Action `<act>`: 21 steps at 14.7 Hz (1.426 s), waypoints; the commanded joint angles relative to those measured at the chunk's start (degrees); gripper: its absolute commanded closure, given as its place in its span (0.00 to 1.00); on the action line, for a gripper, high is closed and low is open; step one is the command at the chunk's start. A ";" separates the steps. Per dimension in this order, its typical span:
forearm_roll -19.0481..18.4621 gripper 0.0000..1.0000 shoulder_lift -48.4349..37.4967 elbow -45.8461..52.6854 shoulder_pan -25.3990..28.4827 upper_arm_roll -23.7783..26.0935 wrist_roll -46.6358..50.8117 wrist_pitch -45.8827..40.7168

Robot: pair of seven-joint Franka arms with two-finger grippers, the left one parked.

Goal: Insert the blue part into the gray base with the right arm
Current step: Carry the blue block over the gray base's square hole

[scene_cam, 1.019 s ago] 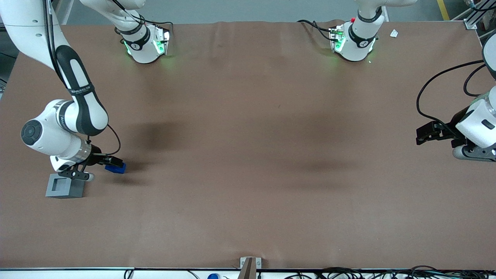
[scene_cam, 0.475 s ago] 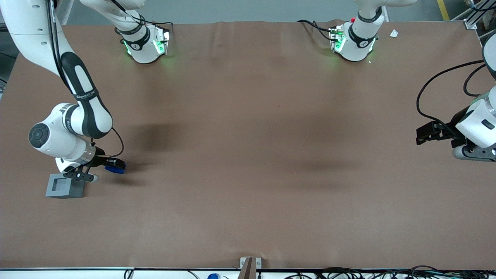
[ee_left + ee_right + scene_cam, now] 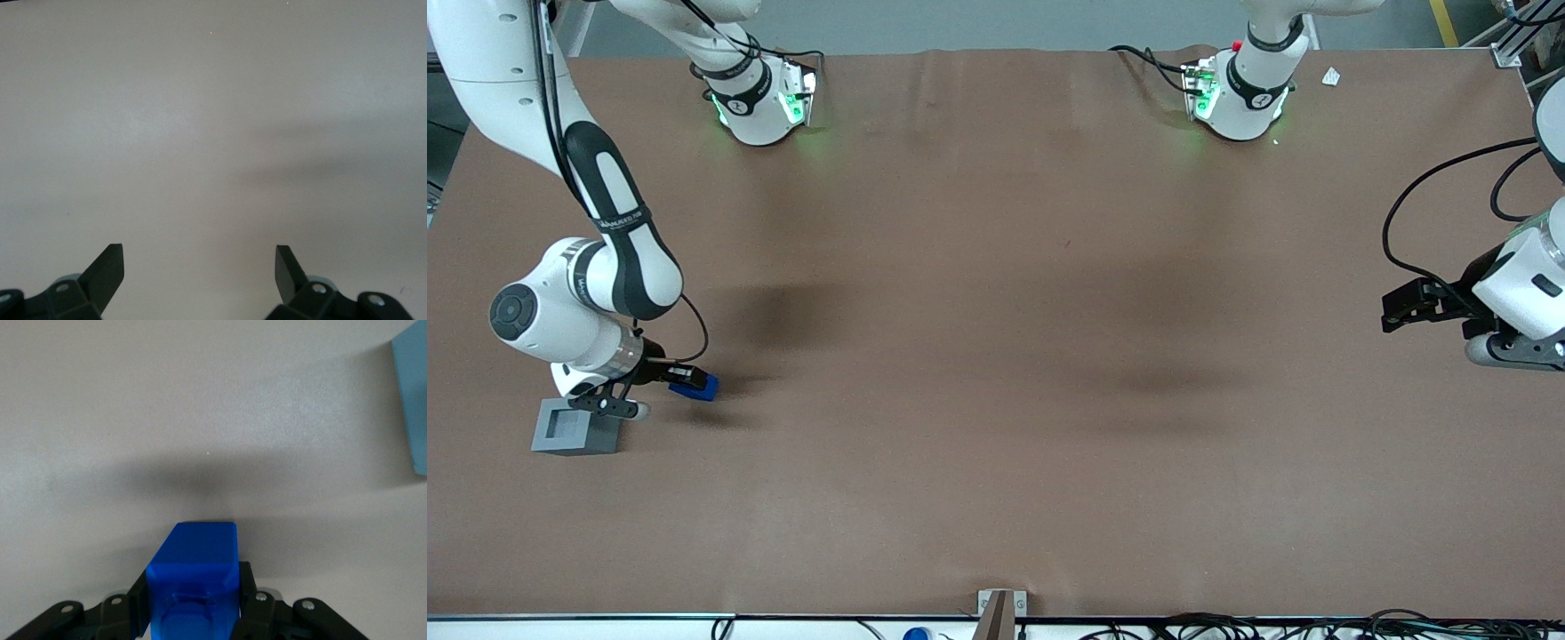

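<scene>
Gray base [image 3: 575,427] partly covered by right arm [image 3: 609,258]. Pincer [image 3: 685,380] clamped on blue part [image 3: 695,386], low over counter [image 3: 996,356], at base's 2 o'clock.

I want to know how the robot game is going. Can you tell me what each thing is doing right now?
gripper: shut on the blue part, beside the gray base.
blue part: held between the fingers, not yet in the base.
gray base: on the table, its square recess empty.
</scene>
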 commanded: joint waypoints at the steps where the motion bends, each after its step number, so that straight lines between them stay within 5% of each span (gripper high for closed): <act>1: -3.02 1.00 -0.14 2.89 -0.86 0.01 -1.34 -2.60; 4: -10.51 1.00 -0.14 11.57 -3.93 0.10 -5.97 -13.38; 10: -9.03 1.00 -0.05 19.25 -9.56 0.45 -16.45 -20.63; 13: -4.90 1.00 1.43 24.85 -10.88 0.27 -16.45 -24.48; 16: -4.80 1.00 6.70 33.20 -13.34 0.36 -16.98 -31.78; 21: -4.98 1.00 11.63 38.66 -13.34 0.36 -18.74 -32.15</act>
